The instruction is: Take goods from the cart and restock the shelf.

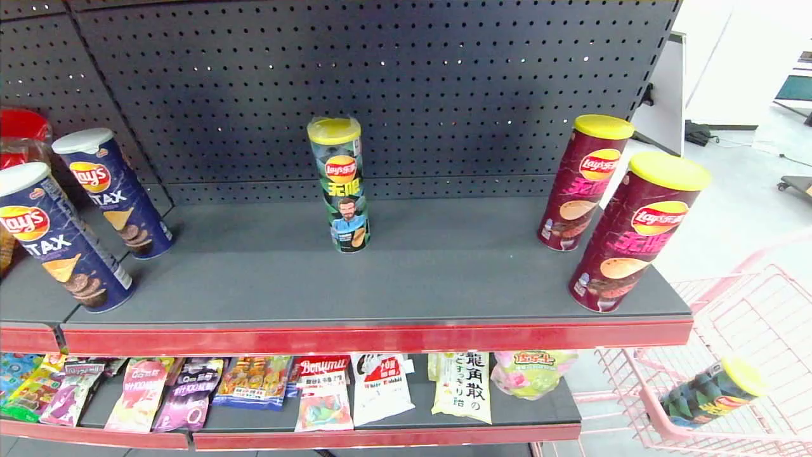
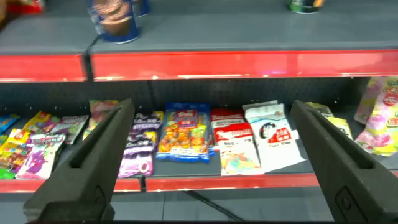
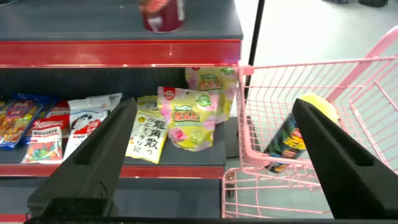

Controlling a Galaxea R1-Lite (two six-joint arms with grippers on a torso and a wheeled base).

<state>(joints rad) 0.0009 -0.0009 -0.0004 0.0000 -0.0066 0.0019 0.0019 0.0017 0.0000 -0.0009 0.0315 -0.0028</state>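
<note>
Chip can (image 3: 287, 142) lying in pink cart (image 3: 249, 67), beyond wide-spread right gripper (image 3: 213, 107), untouched, left gripper (image 2: 211, 107) likewise spread

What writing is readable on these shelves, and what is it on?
"Lay's", "TAX": blue cans.
"Lay's", "无限": green can.
"Lay's": maroon cans.
"龍角散": cream packet.
"White Rabbit": white packet.
Some other packets and the can in the cart: too small to read.
</note>
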